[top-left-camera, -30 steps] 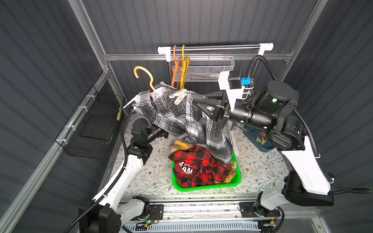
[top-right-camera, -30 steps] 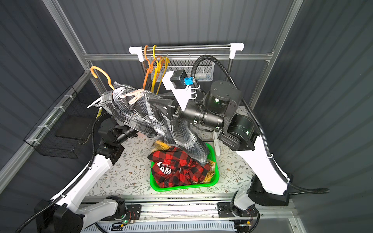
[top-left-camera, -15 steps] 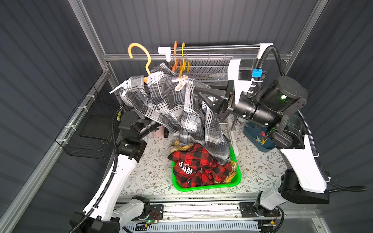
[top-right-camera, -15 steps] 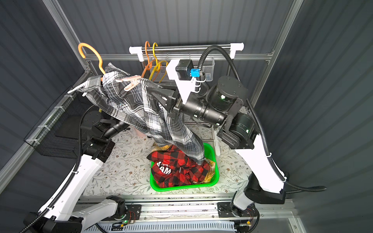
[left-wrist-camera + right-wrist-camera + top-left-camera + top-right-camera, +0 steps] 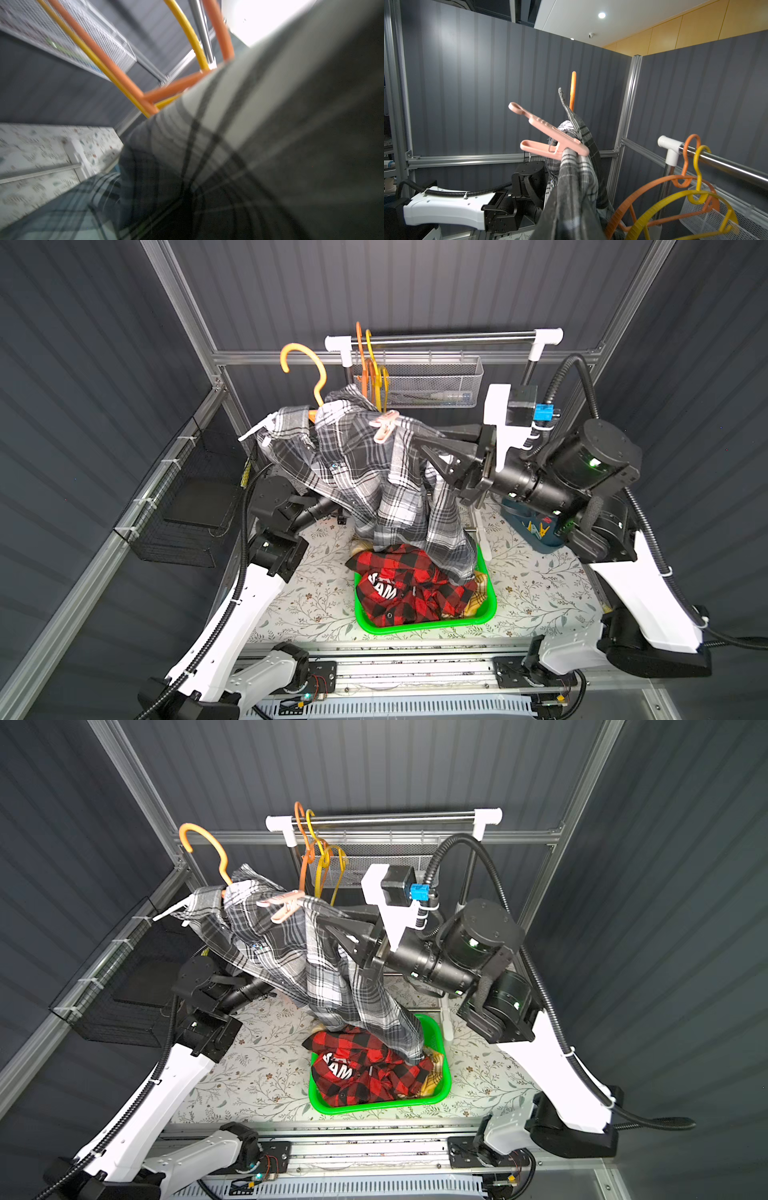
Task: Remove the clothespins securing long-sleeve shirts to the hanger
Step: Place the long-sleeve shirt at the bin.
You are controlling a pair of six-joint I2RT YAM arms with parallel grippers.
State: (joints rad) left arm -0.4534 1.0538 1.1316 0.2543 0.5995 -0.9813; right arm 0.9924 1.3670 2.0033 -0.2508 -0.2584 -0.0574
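A grey-black-white plaid shirt (image 5: 365,472) (image 5: 291,952) hangs on an orange hanger (image 5: 305,364) (image 5: 208,844) held up above the table. A salmon-pink clothespin (image 5: 384,427) (image 5: 284,909) (image 5: 550,143) grips its right shoulder. A pale clothespin (image 5: 255,431) (image 5: 170,911) sticks out at the left shoulder end. My right gripper (image 5: 419,445) (image 5: 326,923) is shut on the shirt's right shoulder end, just below the pink clothespin, with cloth draped over its fingers. My left gripper is hidden under the shirt; plaid cloth (image 5: 249,145) fills much of the left wrist view. Red-and-black and yellow shirts (image 5: 399,589) lie in the green basket (image 5: 415,628).
Empty orange and yellow hangers (image 5: 370,369) (image 5: 675,203) hang on the steel rail (image 5: 457,337), with a white mesh basket (image 5: 436,381) behind. A black wire basket (image 5: 187,510) is on the left wall. A dark blue tub (image 5: 536,531) stands at the right.
Both arms have lifted the hanger and grey shirt higher than a second ago. Over the last half second the hook shifted a little right, towards the rail.
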